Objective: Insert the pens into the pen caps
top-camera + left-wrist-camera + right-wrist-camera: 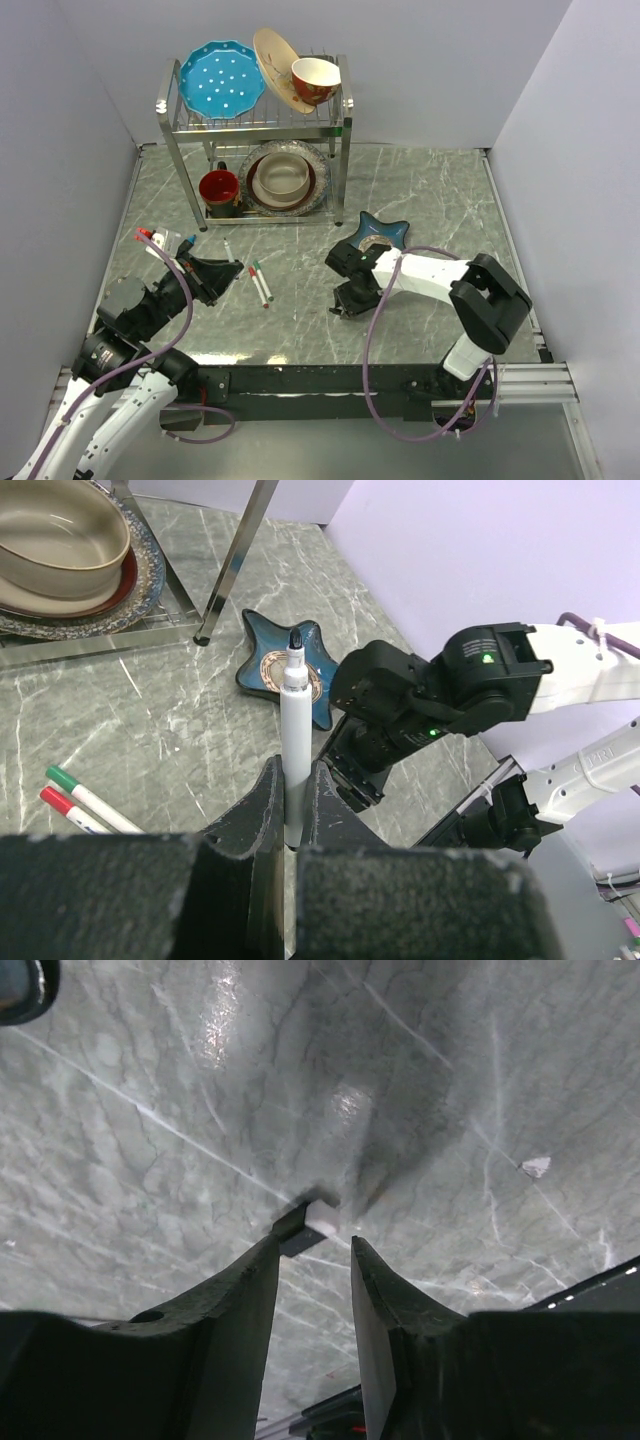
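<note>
The left gripper [295,776] is clenched on a white-barrelled pen [293,720]. It holds the pen upright between its pads, with the dark bare tip at the top and the lower end hidden down between the fingers. From above, this pen sticks out visibly beyond the black fingers.

To the gripper's left, a red-ended and a green-ended pen [78,800] lie side by side on the marble table [180,730]. Their lower ends are cut off by the gripper's body. Beyond the held pen's tip sit a star-shaped blue dish [262,660] and, farther left, the foot of the dish rack [232,565].

The right gripper [313,1250] stands released, pointing down at the table with bare marble showing between its fingers. A small dark pen cap [298,1230] with a white end lies just off the tip of the finger on the left of that view. Whether it touches the finger is unclear. A tiny white fleck [535,1167] lies farther off to the other side, too small to identify. A dark rounded object in the far corner is cut off by the frame.
</note>
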Robot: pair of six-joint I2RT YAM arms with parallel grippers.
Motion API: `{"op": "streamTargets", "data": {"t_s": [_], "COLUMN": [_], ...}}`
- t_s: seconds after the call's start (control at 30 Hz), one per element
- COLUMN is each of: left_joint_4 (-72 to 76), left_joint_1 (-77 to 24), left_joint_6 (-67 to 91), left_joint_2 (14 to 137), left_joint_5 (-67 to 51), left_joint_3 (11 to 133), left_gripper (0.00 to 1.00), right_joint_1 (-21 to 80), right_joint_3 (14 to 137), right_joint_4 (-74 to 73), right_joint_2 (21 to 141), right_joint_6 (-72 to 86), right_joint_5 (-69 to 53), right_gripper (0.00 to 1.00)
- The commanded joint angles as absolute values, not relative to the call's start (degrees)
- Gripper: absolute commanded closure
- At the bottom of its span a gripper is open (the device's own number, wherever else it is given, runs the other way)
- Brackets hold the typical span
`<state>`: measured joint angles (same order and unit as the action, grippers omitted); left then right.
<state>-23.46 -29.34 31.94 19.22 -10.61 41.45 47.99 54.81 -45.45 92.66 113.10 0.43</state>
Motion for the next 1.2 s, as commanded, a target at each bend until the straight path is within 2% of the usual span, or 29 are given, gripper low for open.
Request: {"op": "streamTargets", "data": {"t_s": [0.0,0.57,0.63,0.73,0.97,1.03,1.07,1.17], "left_joint_4": [-22.1,-22.0,-22.0,-22.1,-22.0,-22.1,-21.9,-21.5], "left_joint_1": [-29.3,-29.3,-29.3,-29.3,-29.3,-29.3,-29.3,-29.3], "left_joint_6": [31.2,31.0,31.0,31.0,30.9,30.8,30.8,30.9], "left_joint_2": [18.5,18.8,18.8,18.9,19.2,19.2,19.3,19.5], "left_joint_5": [-10.9,-11.1,-10.9,-11.1,-11.2,-11.1,-11.1,-11.8], "left_joint_3": [41.7,41.8,41.8,41.7,41.8,41.7,41.7,41.5], "left_gripper": [0.99,0.99,0.99,0.99,0.99,0.99,0.99,0.99], "right_joint_1": [48.0,48.0,48.0,48.2,48.5,48.5,48.5,48.6], "right_joint_3": [57.7,59.1,59.4,59.9,57.9,57.5,57.6,61.2], "right_joint_4": [-45.7,-46.6,-46.0,-46.1,-45.5,-45.0,-45.2,-49.3], "right_joint_2": [94.4,97.3,98.1,99.6,100.6,100.5,100.5,99.7], "right_joint_6": [118.0,117.8,117.2,116.2,114.2,112.6,110.3,104.4], "right_joint_5": [0.4,3.6,3.7,3.4,3.4,4.0,5.2,9.6], "right_gripper": [0.56,0.59,0.62,0.71,0.78,0.9,1.0,1.0]}}
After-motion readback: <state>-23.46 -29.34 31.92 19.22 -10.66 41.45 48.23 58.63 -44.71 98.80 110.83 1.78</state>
